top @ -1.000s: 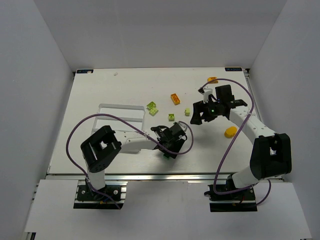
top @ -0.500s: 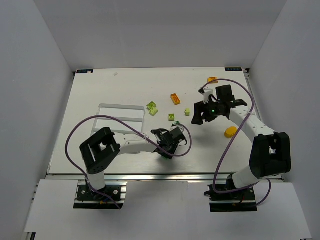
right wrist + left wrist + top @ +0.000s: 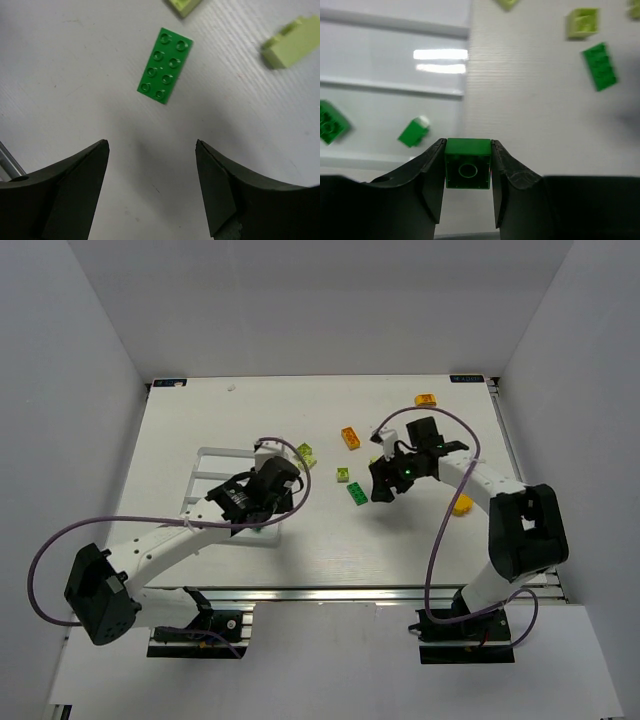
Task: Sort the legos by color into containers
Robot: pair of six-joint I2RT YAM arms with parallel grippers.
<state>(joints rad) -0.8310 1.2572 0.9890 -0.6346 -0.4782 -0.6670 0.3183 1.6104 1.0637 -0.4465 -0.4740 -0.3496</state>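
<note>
My left gripper (image 3: 467,150) is shut on a small dark green lego (image 3: 467,167), held over the right edge of the white tray (image 3: 395,89) with three long compartments. Two dark green legos (image 3: 330,125) (image 3: 413,132) lie in the nearest compartment. From above, the left gripper (image 3: 258,520) hangs over the tray (image 3: 215,452). My right gripper (image 3: 152,150) is open and empty, just short of a flat dark green eight-stud lego (image 3: 165,65) on the table. The top view has the right gripper (image 3: 378,490) beside that lego (image 3: 357,493).
Loose on the table are lime legos (image 3: 305,452) (image 3: 343,475), an orange lego (image 3: 350,437), another orange one (image 3: 426,399) near the back, and a rounded yellow-orange piece (image 3: 461,505) under the right arm. Two lime legos (image 3: 292,47) (image 3: 184,5) lie beyond the right gripper.
The left gripper closed on a dark green lego near the table's front and carried it left to the tray. The right gripper moved left and nearer, beside the flat green lego.
</note>
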